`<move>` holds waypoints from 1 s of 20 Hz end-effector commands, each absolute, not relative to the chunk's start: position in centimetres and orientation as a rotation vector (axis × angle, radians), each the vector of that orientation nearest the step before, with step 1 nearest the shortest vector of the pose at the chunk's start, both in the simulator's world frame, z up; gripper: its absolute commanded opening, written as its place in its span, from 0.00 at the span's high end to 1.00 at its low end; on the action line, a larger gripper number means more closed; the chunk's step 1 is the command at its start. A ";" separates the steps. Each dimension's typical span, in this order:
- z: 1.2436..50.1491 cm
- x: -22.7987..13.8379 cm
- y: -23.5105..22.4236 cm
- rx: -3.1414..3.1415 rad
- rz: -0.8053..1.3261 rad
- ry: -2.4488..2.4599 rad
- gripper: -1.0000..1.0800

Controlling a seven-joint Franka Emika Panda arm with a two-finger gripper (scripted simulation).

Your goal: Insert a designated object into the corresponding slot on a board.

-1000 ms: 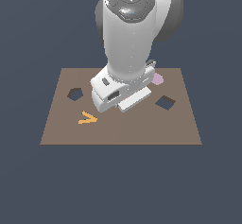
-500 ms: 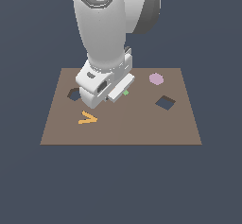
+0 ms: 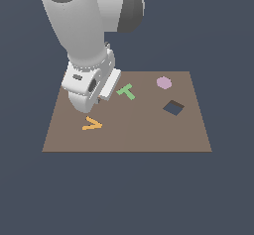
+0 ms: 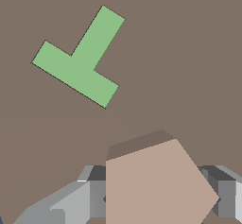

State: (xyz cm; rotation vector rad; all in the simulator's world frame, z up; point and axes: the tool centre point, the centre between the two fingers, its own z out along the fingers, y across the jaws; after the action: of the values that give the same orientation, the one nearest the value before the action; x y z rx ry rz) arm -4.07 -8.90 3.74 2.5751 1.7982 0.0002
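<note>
- You see the arm (image 3: 82, 26) as the biggest thing in the exterior view; it leans over the board's far corner on the exterior view's left, and its body hides that part of the board.
- The board (image 3: 149, 130) lies flat and brown. The pentagon slot cannot be seen in any picture; only the dark diamond cutout (image 3: 173, 107) shows, near the edge on the exterior view's right.
- In the wrist view the gripper (image 4: 156, 204) is closed on the pentagon piece (image 4: 151, 185), with a grey finger (image 4: 71, 204) on each side. The piece is cut off by the picture's border, and in the exterior view you cannot see it at all.
- The green T (image 3: 126, 91) lies flat near the board's middle, toward the far edge.
- The orange V (image 3: 92, 124) lies near the front corner on the exterior view's left.
- The lilac piece (image 3: 163, 83) rests by the far edge.
</note>
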 end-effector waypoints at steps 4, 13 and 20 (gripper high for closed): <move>3.9 -4.0 -11.7 2.429 0.001 1.990 1.00; 4.0 -3.3 -15.0 2.243 0.000 2.198 1.00; 4.1 -2.7 -16.3 2.152 0.000 2.287 1.00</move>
State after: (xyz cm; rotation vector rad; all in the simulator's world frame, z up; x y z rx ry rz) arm -2.80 -16.11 4.02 2.1708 2.2695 -0.0004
